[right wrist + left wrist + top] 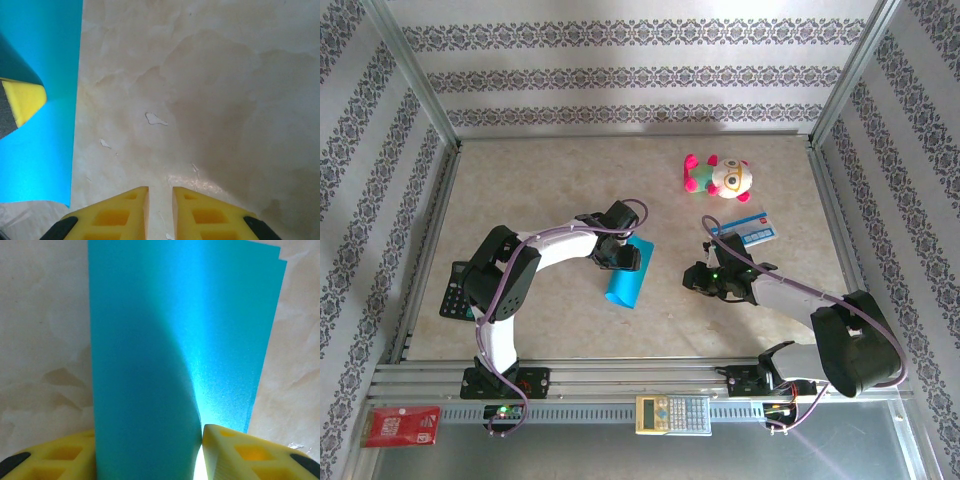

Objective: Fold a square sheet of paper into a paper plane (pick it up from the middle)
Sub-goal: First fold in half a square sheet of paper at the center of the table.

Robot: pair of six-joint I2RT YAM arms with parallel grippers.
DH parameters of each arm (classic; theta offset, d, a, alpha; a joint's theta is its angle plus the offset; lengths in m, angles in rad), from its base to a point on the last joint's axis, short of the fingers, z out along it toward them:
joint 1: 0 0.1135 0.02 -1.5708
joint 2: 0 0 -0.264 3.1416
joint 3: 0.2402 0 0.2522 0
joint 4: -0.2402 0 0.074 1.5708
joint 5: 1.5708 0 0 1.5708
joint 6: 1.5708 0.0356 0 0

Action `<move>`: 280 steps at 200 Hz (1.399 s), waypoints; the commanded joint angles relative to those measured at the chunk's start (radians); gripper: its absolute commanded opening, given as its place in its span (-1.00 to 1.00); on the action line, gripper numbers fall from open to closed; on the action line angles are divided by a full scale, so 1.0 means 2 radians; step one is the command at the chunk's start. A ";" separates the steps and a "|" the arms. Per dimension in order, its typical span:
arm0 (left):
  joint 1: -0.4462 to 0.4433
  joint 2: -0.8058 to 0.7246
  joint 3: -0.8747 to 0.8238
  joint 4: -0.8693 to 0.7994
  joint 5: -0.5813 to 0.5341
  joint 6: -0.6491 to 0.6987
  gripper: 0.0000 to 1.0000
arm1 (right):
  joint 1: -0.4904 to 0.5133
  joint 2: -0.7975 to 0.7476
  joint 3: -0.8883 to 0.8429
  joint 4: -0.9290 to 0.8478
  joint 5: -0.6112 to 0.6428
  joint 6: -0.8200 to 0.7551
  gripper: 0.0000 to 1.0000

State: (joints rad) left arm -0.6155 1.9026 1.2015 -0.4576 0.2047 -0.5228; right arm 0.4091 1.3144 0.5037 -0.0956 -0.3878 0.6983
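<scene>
Jaws of the left gripper [150,440] stand partly apart, with the square sheet of paper [175,340], doubled over on itself, rising between them and touching both pads; firm clamp or loose contact cannot be told. Right gripper [160,192]: jaws almost together, empty, above the bare table [225,100] near the sheet's long edge. To crease well, as judged here: align the two free edges (slightly offset at the far corner), then press the rounded fold flat along its whole length. Hidden: the fold line between the left fingers; the sheet's near end is cut off.
</scene>
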 commanded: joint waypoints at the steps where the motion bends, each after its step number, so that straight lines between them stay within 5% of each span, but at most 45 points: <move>1: 0.005 0.025 -0.018 -0.019 -0.056 0.023 0.02 | -0.004 0.010 0.026 -0.021 -0.012 -0.029 -0.59; 127: 0.005 0.042 -0.010 -0.033 -0.046 0.057 0.04 | -0.014 0.052 0.071 -0.055 -0.039 -0.067 -0.59; 280: 0.005 0.039 -0.017 -0.028 -0.068 0.020 -0.02 | -0.014 0.055 0.070 -0.045 -0.045 -0.058 -0.59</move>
State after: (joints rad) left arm -0.6163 1.9102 1.2083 -0.4690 0.2028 -0.4595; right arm 0.3943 1.4155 0.6289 -0.1837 -0.4618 0.5907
